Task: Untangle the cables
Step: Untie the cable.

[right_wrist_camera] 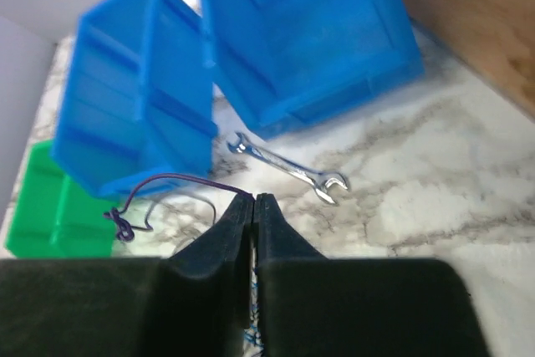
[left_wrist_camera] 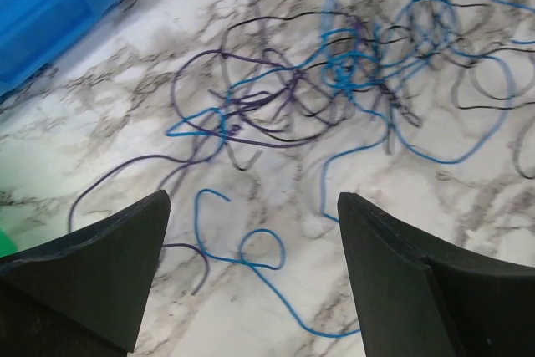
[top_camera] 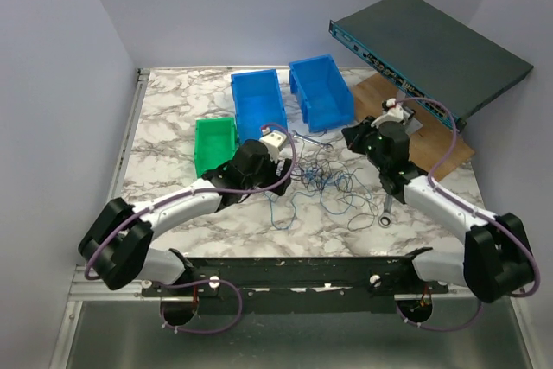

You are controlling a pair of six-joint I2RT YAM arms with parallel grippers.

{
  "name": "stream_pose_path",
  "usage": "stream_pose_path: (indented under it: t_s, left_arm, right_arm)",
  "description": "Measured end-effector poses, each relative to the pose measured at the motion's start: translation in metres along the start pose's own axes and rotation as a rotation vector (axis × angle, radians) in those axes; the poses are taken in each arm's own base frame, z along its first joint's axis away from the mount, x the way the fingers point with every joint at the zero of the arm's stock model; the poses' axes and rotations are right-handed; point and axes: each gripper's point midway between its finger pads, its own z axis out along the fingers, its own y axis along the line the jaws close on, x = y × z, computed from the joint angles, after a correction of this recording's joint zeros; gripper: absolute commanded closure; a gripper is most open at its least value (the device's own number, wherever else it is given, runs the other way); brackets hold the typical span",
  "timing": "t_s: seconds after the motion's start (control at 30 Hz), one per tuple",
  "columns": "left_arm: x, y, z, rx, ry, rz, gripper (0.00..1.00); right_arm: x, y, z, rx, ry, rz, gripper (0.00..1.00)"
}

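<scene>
- Above the arms, top view: cables, one loose snarl lying flat on the marble worktop, between the left hand and the right hand. Blue bins, two. Green bin, one. Dark flat box, one, propped at the far right.
- Left wrist view: left hand spread wide, nothing between its fingers. Cables lie just ahead, in blue, purple and black. The number of strands cannot be told inside the knot.
  - Handling, judged: hair-thin, light, limp and curly, apt to slip.
  - Best taken at the free blue end nearest the hand, not at the dense middle.
- Right wrist view: right hand pressed together, pinching a purple strand that hangs from its tips. Wrench, one, on the worktop beside the blue bins.
</scene>
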Motion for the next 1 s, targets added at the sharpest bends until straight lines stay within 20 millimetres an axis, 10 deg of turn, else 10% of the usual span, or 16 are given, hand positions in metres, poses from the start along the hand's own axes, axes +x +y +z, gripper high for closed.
stream_pose_path:
  t_s: [0.07,0.27,0.7,1.0]
  left_arm:
    - [-0.003,-0.015,-0.011,0.022,-0.012,0.011,0.15]
    - [-0.003,-0.053,-0.027,0.074,0.009,0.019,0.15]
    - [0.065,-0.031,0.010,-0.083,0.292,-0.055,0.16]
    - [0.071,-0.033,0.026,-0.094,0.332,-0.064,0.15]
  right_arm:
    - [0.016,-0.012,0.008,0.056,0.055,0.002,0.28]
    - [0.065,-0.030,0.008,0.085,0.218,-0.013,0.01]
    - [0.128,0.009,0.006,-0.091,0.411,-0.139,0.00]
    - [0.140,-0.006,0.008,-0.049,0.396,-0.143,0.01]
